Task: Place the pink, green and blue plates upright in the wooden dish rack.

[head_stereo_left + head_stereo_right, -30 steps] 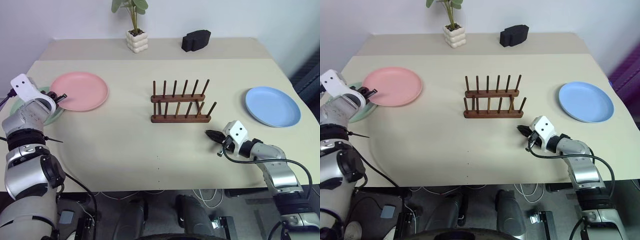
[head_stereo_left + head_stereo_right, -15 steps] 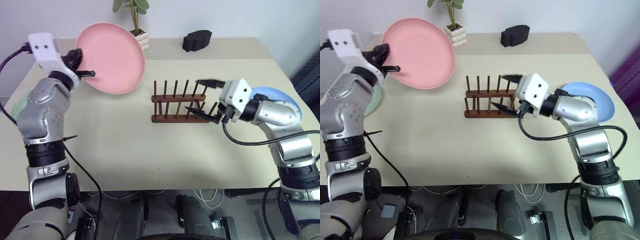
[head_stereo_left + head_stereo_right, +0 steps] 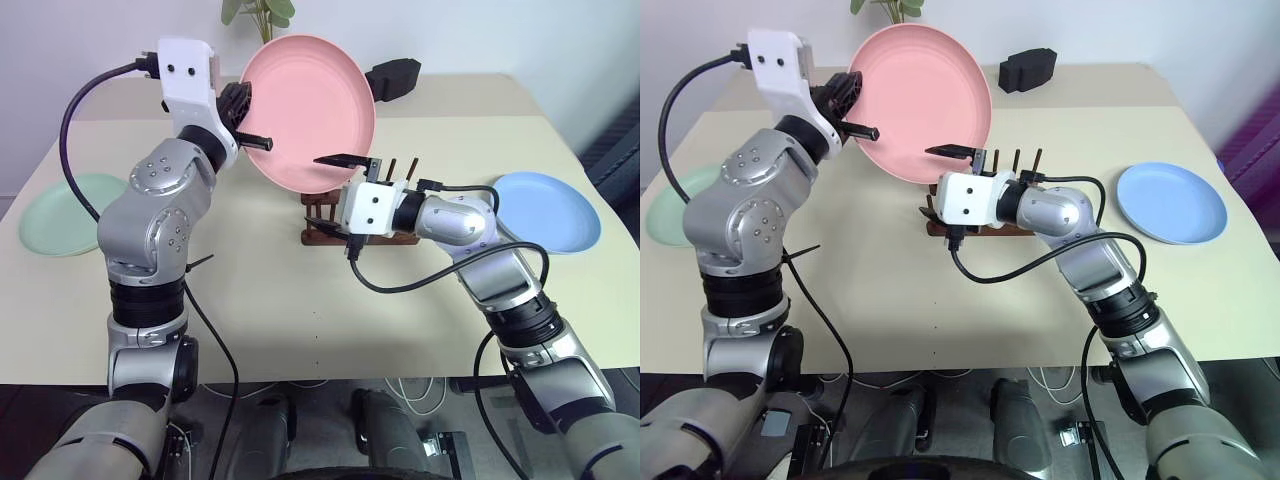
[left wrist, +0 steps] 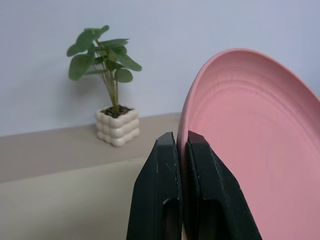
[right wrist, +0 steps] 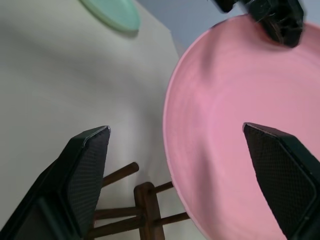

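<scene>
Head views: the pink plate (image 3: 310,110) is held raised and tilted above the rack (image 3: 325,232), pinched at its rim by the left gripper (image 3: 247,120). The right gripper (image 3: 338,195) is spread beside the rack.

Left wrist view: fingers (image 4: 159,200) are pressed on the rim.

Right wrist view: the fingers (image 5: 85,170) are seen wide apart before the plate.

Both eye views look forward and down from head height over the counter (image 3: 260,300), set side by side and sharing the whole scene. The left wrist view sits close behind the left claw (image 4: 181,142), with the pink plate (image 4: 260,145) at a slant to the right. The right wrist view looks closely along the right claw (image 5: 175,165) at that plate and the wooden dish rack (image 5: 145,210).
</scene>
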`<action>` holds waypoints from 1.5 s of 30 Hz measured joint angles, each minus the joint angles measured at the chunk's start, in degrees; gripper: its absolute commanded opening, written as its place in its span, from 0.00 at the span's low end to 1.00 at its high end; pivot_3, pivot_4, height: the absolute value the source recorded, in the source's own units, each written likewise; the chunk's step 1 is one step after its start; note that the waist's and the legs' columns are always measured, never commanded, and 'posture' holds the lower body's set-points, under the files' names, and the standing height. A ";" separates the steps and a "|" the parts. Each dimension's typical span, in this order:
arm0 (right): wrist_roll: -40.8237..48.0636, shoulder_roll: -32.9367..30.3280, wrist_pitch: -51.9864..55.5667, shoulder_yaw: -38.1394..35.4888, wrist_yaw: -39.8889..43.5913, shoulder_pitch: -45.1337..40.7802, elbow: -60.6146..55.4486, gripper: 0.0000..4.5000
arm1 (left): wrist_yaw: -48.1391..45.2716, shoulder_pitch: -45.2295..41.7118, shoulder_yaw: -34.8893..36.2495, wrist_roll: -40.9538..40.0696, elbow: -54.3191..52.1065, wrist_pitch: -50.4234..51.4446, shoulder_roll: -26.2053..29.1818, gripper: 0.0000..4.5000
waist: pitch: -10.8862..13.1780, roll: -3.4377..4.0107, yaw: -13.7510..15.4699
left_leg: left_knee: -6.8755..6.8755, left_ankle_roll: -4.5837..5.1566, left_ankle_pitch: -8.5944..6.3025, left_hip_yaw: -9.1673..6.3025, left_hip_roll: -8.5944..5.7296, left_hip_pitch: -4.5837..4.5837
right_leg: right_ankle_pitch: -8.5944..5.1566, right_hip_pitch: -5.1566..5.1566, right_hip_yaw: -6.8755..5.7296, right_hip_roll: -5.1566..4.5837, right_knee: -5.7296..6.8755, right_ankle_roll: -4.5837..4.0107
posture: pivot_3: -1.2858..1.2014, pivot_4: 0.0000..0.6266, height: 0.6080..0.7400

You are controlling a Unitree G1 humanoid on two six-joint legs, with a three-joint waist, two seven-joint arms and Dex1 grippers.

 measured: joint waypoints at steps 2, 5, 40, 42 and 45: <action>-2.17 0.34 -1.63 0.52 -1.03 -0.26 1.44 0.91 | 0.39 -0.24 0.40 -0.76 -1.29 2.00 -0.75 0.00 | 0.00 0.00 0.01 | 0.00 -0.01 0.00 0.00 0.00 0.00 | 0.00 0.00 0.00 0.00 0.00 0.00 | 0.52 0.24 0.93; -4.66 0.42 -3.77 0.58 -2.37 -0.34 3.60 0.67 | 1.01 -0.32 1.38 -1.73 -2.74 4.46 -1.65 0.00 | 0.00 0.00 0.01 | 0.00 -0.01 0.01 0.00 0.00 0.00 | 0.00 0.00 0.00 0.00 0.00 0.00 | 0.52 0.24 0.93; 5.12 -4.81 -2.02 -19.81 -6.67 -0.35 8.09 0.00 | -11.64 14.26 10.62 -3.40 -2.42 -12.41 9.05 0.99 | 0.00 0.00 -0.11 | -0.05 -0.06 0.05 0.14 0.07 0.03 | 0.03 0.02 0.07 0.08 -0.01 -0.08 | 0.52 0.24 0.93; 13.20 -4.84 3.92 -23.59 -3.42 1.08 5.41 0.00 | -18.78 19.19 8.55 -3.20 -2.92 -16.04 12.39 0.99 | 0.01 0.02 -0.04 | -0.07 -0.05 0.04 0.13 0.12 0.02 | 0.03 0.02 0.07 0.08 -0.02 -0.11 | 0.52 0.24 0.93; 22.56 -4.90 10.65 -26.57 0.49 3.11 1.32 0.00 | -25.71 23.64 7.41 -4.63 -3.68 -17.80 14.05 0.99 | 0.01 0.02 0.00 | -0.06 -0.02 0.03 0.09 0.21 0.01 | 0.04 0.02 0.06 0.06 -0.02 -0.13 | 0.52 0.24 0.93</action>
